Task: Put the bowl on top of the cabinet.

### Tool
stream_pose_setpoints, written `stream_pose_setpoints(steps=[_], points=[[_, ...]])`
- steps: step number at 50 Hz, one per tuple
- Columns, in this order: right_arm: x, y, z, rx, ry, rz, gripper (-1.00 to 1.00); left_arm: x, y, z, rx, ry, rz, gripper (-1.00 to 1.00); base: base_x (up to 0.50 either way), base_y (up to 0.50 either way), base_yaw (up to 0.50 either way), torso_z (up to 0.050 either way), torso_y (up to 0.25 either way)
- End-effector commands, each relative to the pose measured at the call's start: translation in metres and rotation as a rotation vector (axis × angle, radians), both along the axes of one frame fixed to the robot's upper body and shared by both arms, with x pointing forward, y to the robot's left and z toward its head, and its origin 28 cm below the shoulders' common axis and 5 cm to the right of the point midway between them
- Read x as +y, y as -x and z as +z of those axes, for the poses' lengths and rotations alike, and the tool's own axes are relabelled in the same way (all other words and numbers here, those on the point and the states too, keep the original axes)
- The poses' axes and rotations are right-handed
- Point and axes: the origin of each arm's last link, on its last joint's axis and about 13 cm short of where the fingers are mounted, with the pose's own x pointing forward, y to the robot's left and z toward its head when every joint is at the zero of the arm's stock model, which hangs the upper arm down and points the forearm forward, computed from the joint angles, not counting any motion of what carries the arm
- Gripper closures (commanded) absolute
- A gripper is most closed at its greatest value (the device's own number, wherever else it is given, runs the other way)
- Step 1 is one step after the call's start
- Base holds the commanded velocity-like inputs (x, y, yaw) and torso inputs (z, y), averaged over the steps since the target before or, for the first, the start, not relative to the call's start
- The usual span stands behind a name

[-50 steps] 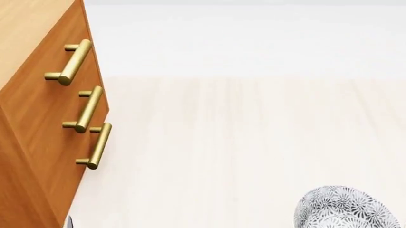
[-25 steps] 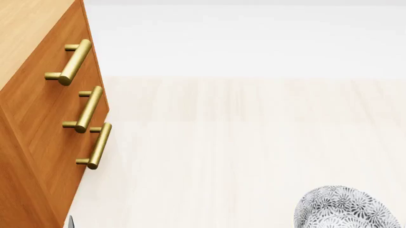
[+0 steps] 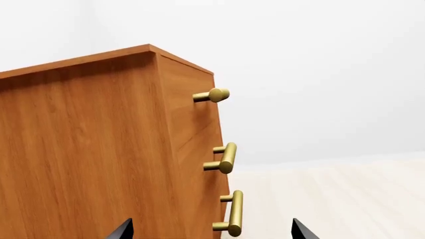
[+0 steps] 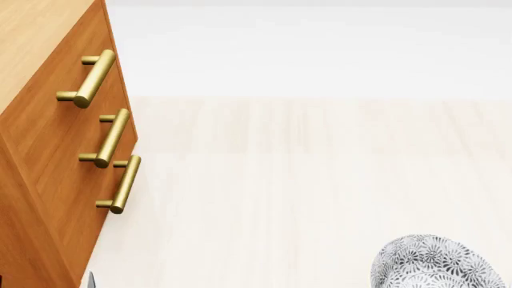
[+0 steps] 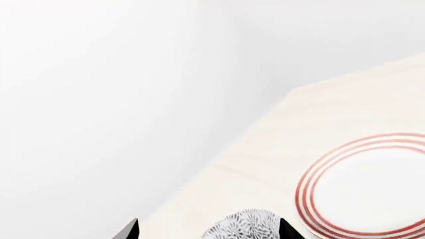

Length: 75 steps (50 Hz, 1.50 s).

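The bowl [image 4: 436, 264], white with a dense dark-grey floral pattern, sits on the pale floor at the lower right of the head view. In the right wrist view the bowl [image 5: 244, 226] shows between the dark fingertips [image 5: 130, 230] of my right gripper [image 5: 208, 230], closer to one tip; the jaws stand wide apart. The orange-brown cabinet [image 4: 48, 150] fills the left of the head view. My left gripper [image 3: 211, 232] is open beside the cabinet [image 3: 86, 149], near its front corner, with nothing held. A dark tip [image 4: 90, 280] shows at the cabinet's foot.
Three brass bar handles [image 4: 108, 138] stick out from the cabinet's drawer fronts. A flat white plate with red rings [image 5: 369, 184] lies on the floor next to the bowl. A white wall stands behind the pale wood floor [image 4: 304, 180].
The bowl and cabinet stay where they were. Only the dark tip at the lower left edge of the head view has crept slightly to the right.
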Motion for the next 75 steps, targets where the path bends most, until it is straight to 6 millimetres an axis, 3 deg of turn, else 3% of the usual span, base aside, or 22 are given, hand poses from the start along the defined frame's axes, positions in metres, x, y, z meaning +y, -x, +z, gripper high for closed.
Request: stream_pose_setpoints(steps=[1, 44, 75], points=[[-0.007, -0.006, -0.001, 0.016, -0.088, -0.031, -1.00, 0.000, -0.001, -0.001, 0.002, -0.001, 0.000, -1.00, 0.00, 0.00, 0.00, 0.000, 0.000], [-0.014, -0.021, -0.008, 0.221, -0.212, -0.059, -1.00, 0.000, -0.003, -0.001, 0.008, 0.000, 0.003, -1.00, 0.00, 0.00, 0.00, 0.000, 0.000], [-0.015, -0.048, -0.020, 0.328, -0.239, -0.038, -1.00, 0.000, -0.003, -0.002, 0.012, 0.002, -0.001, -1.00, 0.00, 0.00, 0.00, 0.000, 0.000]])
